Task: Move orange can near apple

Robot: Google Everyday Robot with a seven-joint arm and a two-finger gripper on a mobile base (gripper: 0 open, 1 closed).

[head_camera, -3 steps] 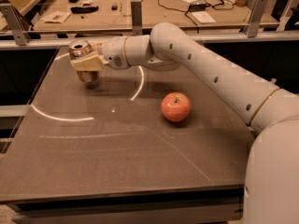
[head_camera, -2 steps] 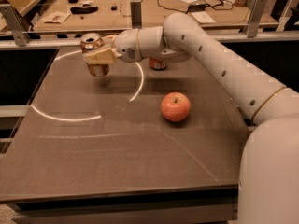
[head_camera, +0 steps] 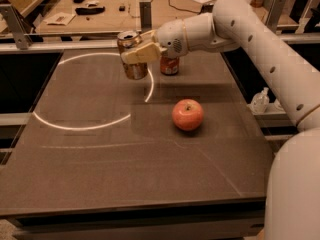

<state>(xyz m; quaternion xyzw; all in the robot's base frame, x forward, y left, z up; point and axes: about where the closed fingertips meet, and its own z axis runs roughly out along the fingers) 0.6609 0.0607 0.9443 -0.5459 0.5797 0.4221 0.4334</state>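
The bronze-orange soda can with a silver top [head_camera: 135, 70] hangs upright in the tan two-finger gripper [head_camera: 133, 55], whose fingers [head_camera: 145, 51] clamp its upper body, seemingly clear of the dark brown tabletop [head_camera: 100, 154] so it can travel without dragging. The round red-orange apple [head_camera: 187, 114] rests well apart, nearer the camera and rightward, and a red can [head_camera: 169, 66] stands just behind the gripper, a neighbour worth clearing

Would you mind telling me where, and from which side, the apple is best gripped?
Grip the apple across its widest middle, coming straight down from above: it is round, sits stem dimple up, and stands apart from the red can. The gripper is at the far side of the table, shut on the orange can.
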